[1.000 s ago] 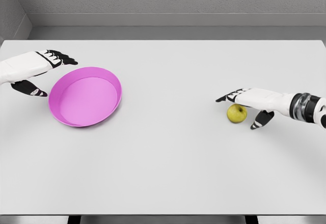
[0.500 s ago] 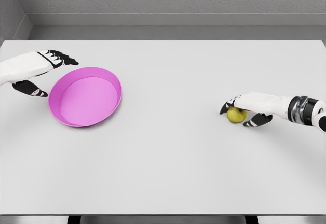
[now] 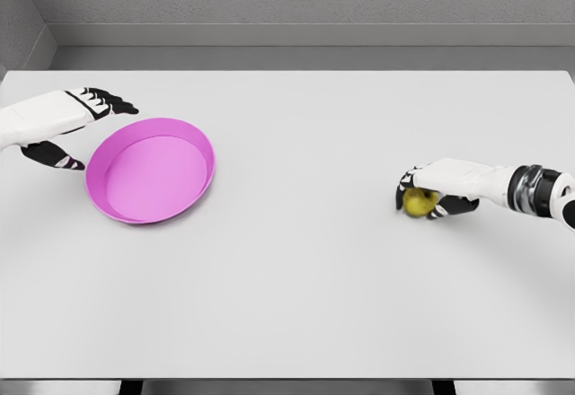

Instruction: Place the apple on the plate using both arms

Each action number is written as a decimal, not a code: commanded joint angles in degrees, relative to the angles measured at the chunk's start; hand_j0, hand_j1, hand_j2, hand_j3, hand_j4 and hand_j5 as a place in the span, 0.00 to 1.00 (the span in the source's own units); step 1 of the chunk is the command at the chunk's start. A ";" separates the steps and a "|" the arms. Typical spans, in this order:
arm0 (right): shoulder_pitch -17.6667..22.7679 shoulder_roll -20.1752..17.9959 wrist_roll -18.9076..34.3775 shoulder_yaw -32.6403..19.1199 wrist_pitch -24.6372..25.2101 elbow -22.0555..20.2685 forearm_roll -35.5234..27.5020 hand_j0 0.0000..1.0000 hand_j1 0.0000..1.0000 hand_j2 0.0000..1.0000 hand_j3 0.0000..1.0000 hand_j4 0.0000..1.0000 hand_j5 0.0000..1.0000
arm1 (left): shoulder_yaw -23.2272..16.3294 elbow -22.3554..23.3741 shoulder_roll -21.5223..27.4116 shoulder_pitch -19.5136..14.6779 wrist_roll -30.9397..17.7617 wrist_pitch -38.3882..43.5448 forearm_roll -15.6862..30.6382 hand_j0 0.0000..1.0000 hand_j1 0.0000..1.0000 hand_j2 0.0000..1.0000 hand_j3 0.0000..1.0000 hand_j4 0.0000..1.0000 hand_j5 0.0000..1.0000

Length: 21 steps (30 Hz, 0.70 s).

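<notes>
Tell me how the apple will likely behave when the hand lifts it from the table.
The apple is round and looks smooth, so it would probably roll if the grip loosens. It looks firm, unlikely to deform under the right hand curled around it. It is small beside the hand, so probably light.

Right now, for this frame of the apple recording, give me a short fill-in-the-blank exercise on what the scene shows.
1. The right hand has its fingers curled around the ____.
2. The plate is coloured ____.
3. The left hand, fingers spread, is beside the plate's ____ edge.
4. The apple is not yet on the plate; it sits on the ____ side of the table.

Missing words: apple; pink; left; right
</notes>
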 commanded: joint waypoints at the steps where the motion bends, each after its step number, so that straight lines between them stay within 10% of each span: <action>1: -0.09 -0.04 0.00 -0.03 0.05 -0.10 -0.12 0.50 0.50 0.50 0.50 0.50 0.50 | 0.03 0.00 0.07 0.00 0.03 0.09 0.36 1.00 1.00 1.00 1.00 1.00 1.00; 21: -2.81 5.76 0.00 -0.03 -0.57 -5.54 -0.21 0.41 0.41 0.41 0.41 0.41 0.41 | 0.12 0.00 0.15 0.00 0.03 0.09 0.45 1.00 1.00 1.00 1.00 1.00 1.00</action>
